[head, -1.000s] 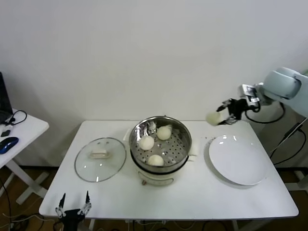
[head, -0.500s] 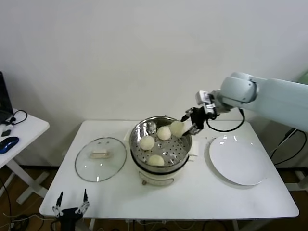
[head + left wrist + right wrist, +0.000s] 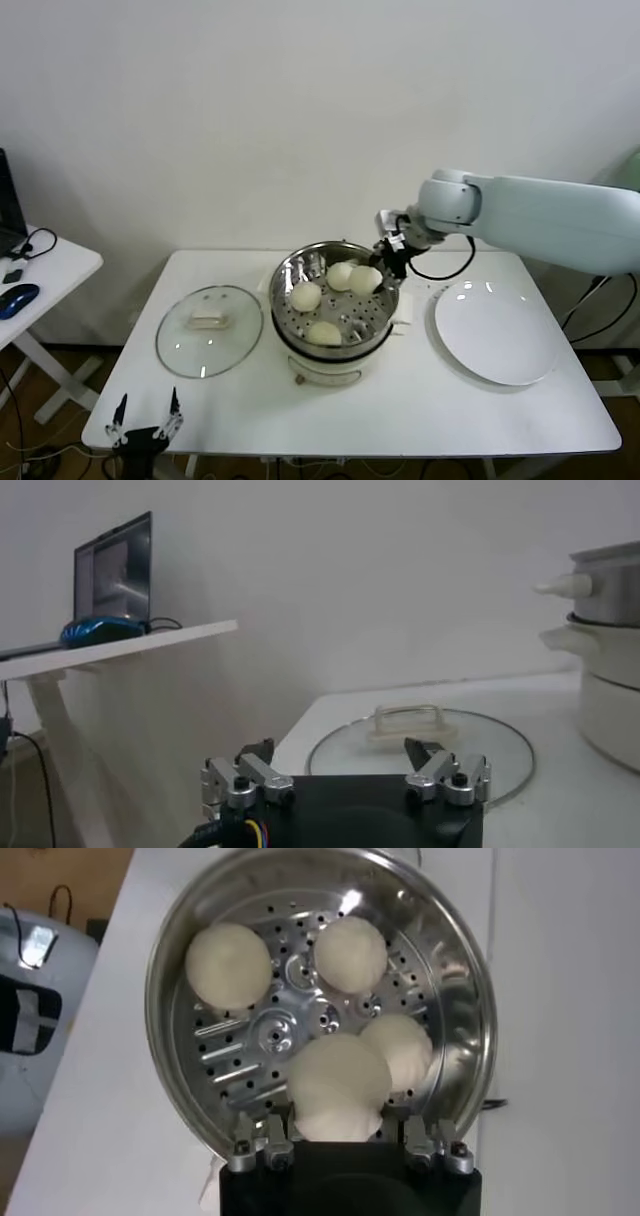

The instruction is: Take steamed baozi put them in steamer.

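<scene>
Table: white, rectangular, bearing all items below.

Right arm: pale, reaching in from the right across the far edge of the table toward the steamer.

Plate: white, round, on the right part of the table, just beside the steamer.

Steamer: shiny steel basket with a holed floor, on a cream pot base, at the table's centre. In the right wrist view its rim fills most of the picture.

Glass lid: flat, round, lying on the table left of the steamer; visible close ahead in the left wrist view.

Buns, resting: three on the steamer floor.

Bun, carried: fourth one, inside the steamer at its right rim, clamped between the fingers of the right gripper; seen up close in the right wrist view.

Left gripper: parked low at the table's near left edge, fingers apart, holding nothing.
</scene>
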